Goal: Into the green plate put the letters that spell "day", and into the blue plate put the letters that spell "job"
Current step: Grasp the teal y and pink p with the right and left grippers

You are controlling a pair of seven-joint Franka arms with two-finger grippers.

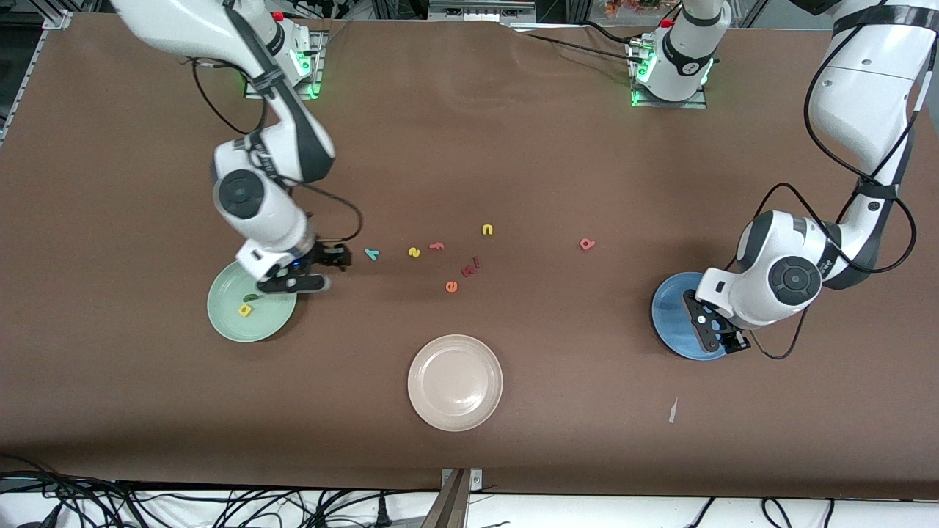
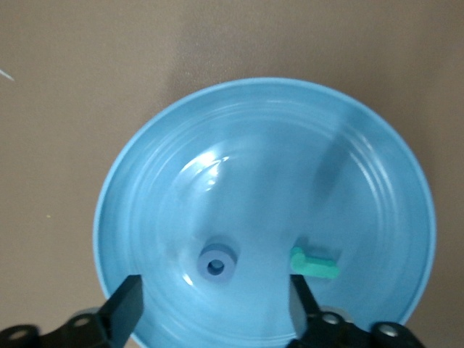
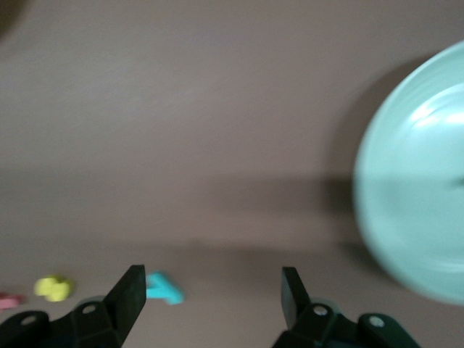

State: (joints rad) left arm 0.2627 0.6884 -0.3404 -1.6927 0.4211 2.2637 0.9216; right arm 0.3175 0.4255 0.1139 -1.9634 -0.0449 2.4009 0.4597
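- The round pale mint-green plate (image 1: 251,304) lies toward the right arm's end of the table; in it rest a small yellow foam letter d (image 1: 245,310) and, at about one o'clock from it, a dark green foam letter a (image 1: 250,298).
- The right gripper (image 1: 314,270) hangs over the plate's two o'clock edge, fingers apart and empty.
- A teal foam letter y (image 1: 372,254) lies on the brown table (image 1: 469,147), at three o'clock from that gripper.
- The round bright blue plate (image 2: 181,145) holds a blue foam ring o (image 2: 217,264) and a teal hooked foam j (image 2: 314,264), apart from each other.
- The left gripper (image 2: 217,304) hovers over the blue plate, fingers spread, holding nothing.
- A salmon-red foam letter b (image 1: 587,244) lies on the bare table at ten o'clock from the blue plate.
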